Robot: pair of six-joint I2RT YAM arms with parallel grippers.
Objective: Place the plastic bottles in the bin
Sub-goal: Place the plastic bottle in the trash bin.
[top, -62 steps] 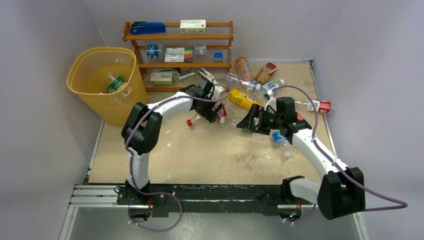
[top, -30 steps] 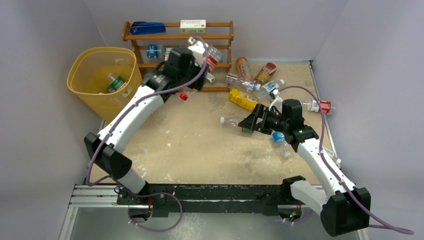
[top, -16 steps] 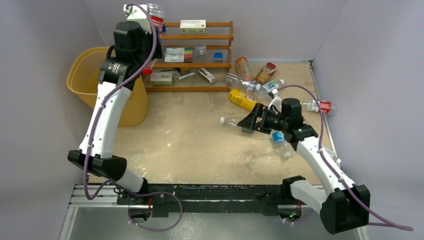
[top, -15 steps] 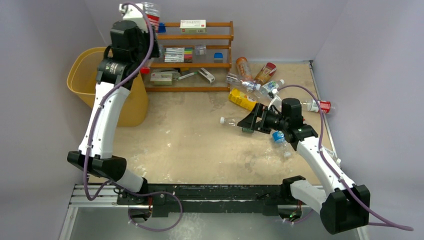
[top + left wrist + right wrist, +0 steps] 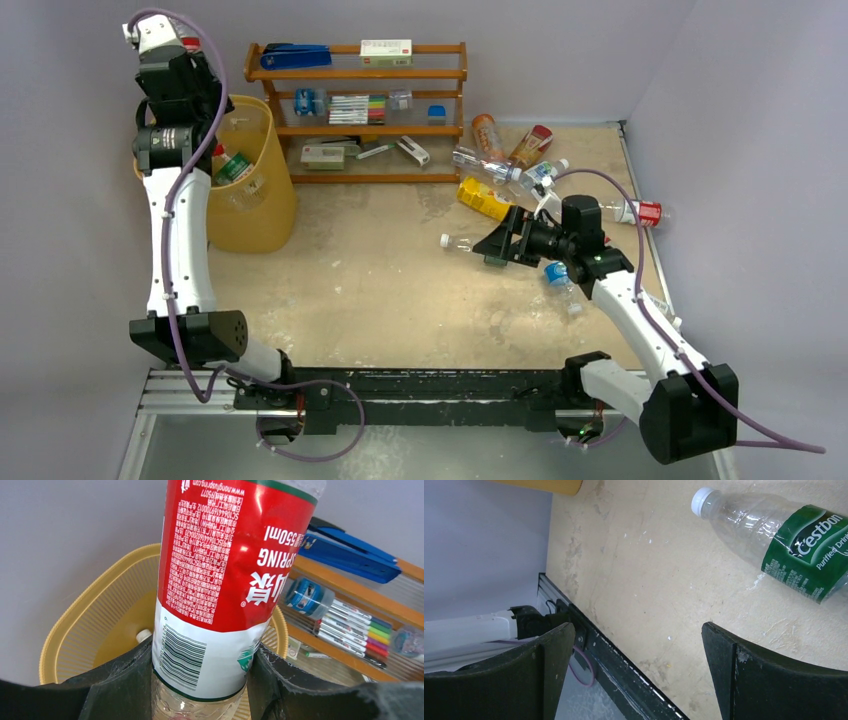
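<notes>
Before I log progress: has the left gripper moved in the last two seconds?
Yes. The left gripper swung left, from in front of the rack to over the bin.

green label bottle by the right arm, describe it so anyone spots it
From the wooden shelf rack at the back, come forward to the right pincer. The bottle lies flat just beyond its open jaws: clear, white cap, green Cestbon label.

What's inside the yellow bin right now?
A green-labelled bottle lies inside the bin. The left arm and its held red-labelled bottle cover the rest.
</notes>
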